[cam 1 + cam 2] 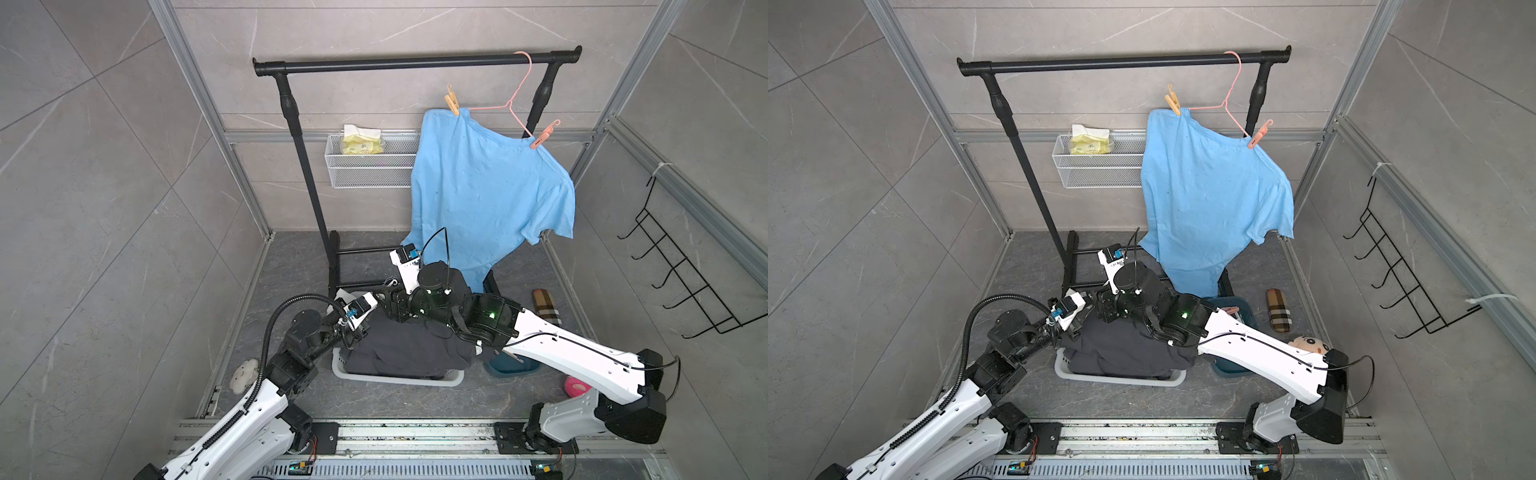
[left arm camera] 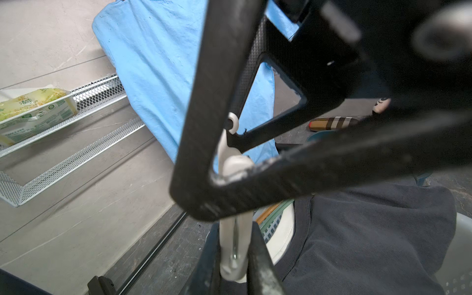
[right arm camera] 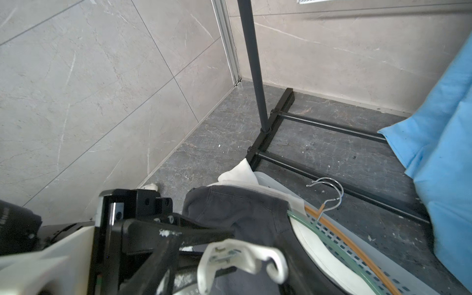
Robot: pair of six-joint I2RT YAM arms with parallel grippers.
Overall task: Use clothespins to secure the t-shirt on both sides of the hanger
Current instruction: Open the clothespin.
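A light blue t-shirt hangs on a pink hanger on the black rack. A tan wooden clothespin clips its left shoulder, and a pink clothespin clips its right. My left gripper is shut on a white clothespin over the laundry basket. My right gripper meets it there. Its black fingers stand on either side of the same clothespin. They are closing but do not press it yet.
Dark clothing fills a white laundry basket, with spare hangers at its rim. The rack's base bars lie just beyond. A wire wall basket, a teal bin and a plaid case are nearby.
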